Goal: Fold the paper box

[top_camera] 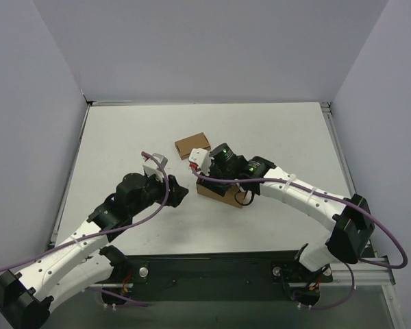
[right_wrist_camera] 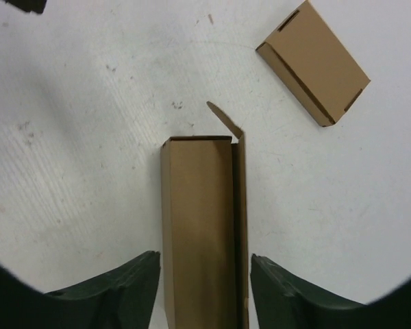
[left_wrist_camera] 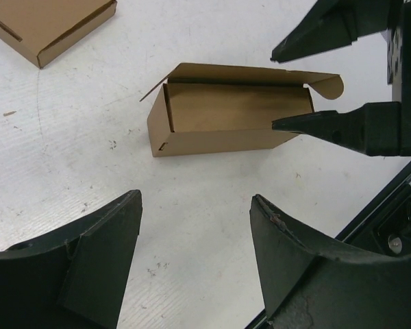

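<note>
The paper box (left_wrist_camera: pixel 222 116) lies on the white table as a long brown carton, its lid flap raised and one end open. In the top view the paper box (top_camera: pixel 221 193) sits at the table's middle, partly under the right wrist. My right gripper (right_wrist_camera: pixel 205 264) is open and hovers above it, its fingers well over the box's top. From the left wrist view, the right gripper's fingertips (left_wrist_camera: pixel 288 125) reach over the box's right end. My left gripper (left_wrist_camera: pixel 195 205) is open and holds nothing, a short way to the left of the box.
A smaller, flat, closed brown box (top_camera: pixel 192 144) lies just beyond the paper box; it shows too as the small box (left_wrist_camera: pixel 44 24) and the small box (right_wrist_camera: pixel 315 62). White table (top_camera: pixel 123 137) with grey walls around; a black rail runs along the near edge (top_camera: pixel 212 267).
</note>
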`<state>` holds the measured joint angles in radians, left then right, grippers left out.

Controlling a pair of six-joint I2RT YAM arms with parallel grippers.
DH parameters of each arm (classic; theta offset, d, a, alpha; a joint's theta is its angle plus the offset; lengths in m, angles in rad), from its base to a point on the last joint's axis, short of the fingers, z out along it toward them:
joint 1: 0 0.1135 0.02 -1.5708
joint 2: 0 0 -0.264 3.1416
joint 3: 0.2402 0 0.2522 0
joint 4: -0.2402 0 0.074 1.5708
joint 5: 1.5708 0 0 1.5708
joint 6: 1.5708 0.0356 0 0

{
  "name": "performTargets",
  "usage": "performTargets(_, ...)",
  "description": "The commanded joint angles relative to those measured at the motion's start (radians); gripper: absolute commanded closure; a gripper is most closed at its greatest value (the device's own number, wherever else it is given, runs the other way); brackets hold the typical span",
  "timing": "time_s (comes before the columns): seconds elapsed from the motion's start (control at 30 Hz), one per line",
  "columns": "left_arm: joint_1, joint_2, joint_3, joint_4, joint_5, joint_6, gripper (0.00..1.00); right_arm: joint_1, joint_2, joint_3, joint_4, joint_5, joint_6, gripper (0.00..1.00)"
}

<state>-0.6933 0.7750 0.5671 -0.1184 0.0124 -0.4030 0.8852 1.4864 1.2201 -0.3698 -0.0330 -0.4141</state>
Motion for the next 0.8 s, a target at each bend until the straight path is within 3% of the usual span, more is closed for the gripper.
performTargets(0.0,0.023,0.039,0.128,-0.061,0.095,0.071,0.26,0.000,-0.060,0.022,0.034,0.071,0.047,0.40)
performTargets(0.13,0.035,0.137,0.255,-0.153,0.138,0.173,0.25,-0.022,-0.146,0.001,0.034,0.123,0.168,0.31)
performTargets(0.4,0.098,0.401,0.453,-0.182,0.259,0.354,0.24,-0.146,-0.411,-0.215,0.002,0.122,0.539,0.34)
performTargets(0.53,0.113,0.524,0.467,-0.113,0.323,0.375,0.25,-0.173,-0.495,-0.358,0.000,0.125,0.618,0.36)
performTargets(0.77,0.141,0.644,0.508,-0.086,0.345,0.389,0.25,-0.222,-0.505,-0.419,0.002,0.150,0.649,0.37)
